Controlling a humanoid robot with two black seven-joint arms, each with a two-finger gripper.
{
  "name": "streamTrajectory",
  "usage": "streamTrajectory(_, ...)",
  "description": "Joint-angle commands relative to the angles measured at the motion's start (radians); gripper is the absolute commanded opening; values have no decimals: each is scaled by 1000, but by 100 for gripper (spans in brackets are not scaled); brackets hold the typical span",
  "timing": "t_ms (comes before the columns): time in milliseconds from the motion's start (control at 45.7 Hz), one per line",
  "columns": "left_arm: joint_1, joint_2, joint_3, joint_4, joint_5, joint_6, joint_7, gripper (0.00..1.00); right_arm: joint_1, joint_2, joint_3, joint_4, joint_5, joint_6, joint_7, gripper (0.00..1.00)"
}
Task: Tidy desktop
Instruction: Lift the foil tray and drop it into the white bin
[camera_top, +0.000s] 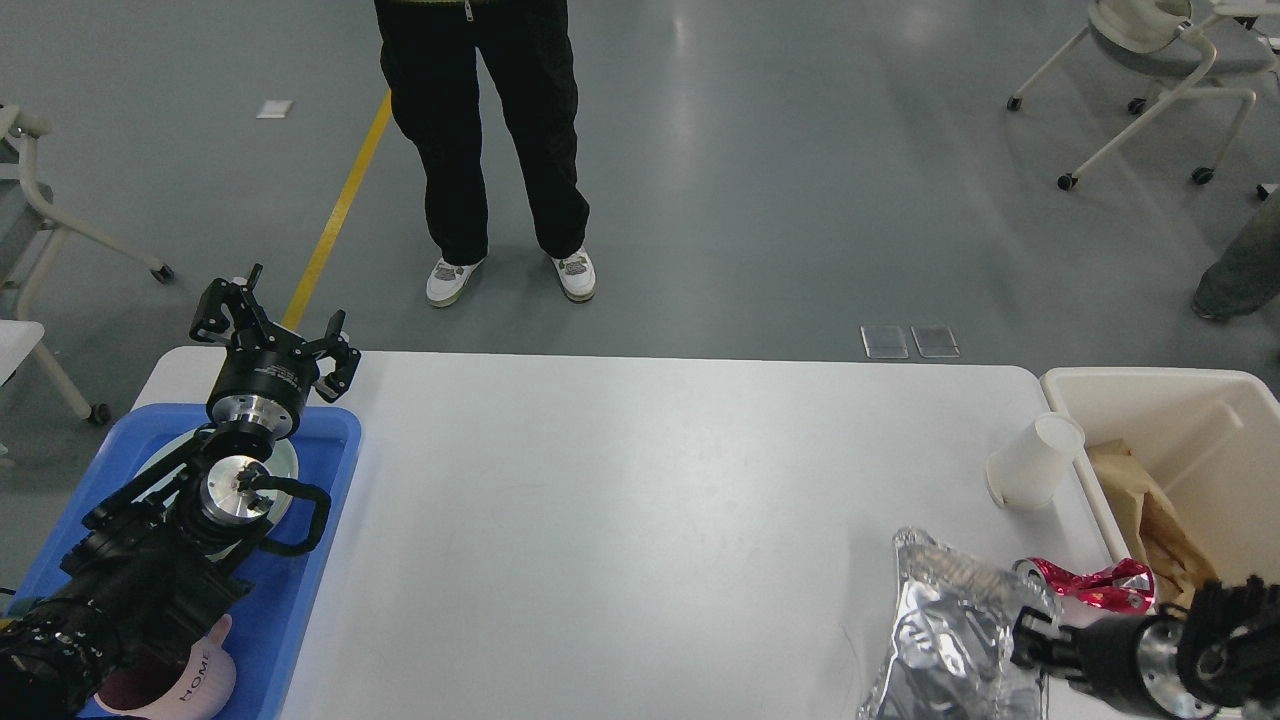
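The right claw (1030, 640) pinches the crumpled foil tray's (950, 620) rim, tilting it up off the counter (620, 500) beside the cream bin (1180, 420). Foil looks light, flimsy, easily crushed. Left claw (272, 322) is spread.

desktop (650, 520): white, smooth, matt | tray (330, 470): blue plastic, slight sheen | foil container (950, 620): crumpled aluminium, shiny, creased | crushed can (1090, 585): red metal, glossy | cup (1035, 462): white, matt | bin (1150, 385): cream plastic, smooth | bag (1150, 520): brown paper, wrinkled | mug (195, 685): pink, glossy | left gripper (272, 325): black matt, brushed-metal collar
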Motion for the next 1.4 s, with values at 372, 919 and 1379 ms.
streamTrajectory(372, 0, 0, 0, 0, 0, 0, 0, 96, 602, 304, 23, -57, -1, 469, -8, 0)
streamTrajectory(919, 0, 0, 0, 0, 0, 0, 0, 96, -454, 229, -59, -1474, 192, 353, -30, 0)
streamTrajectory(1379, 0, 0, 0, 0, 0, 0, 0, 96, -809, 301, -46, -1664, 386, 172, -244, 100)
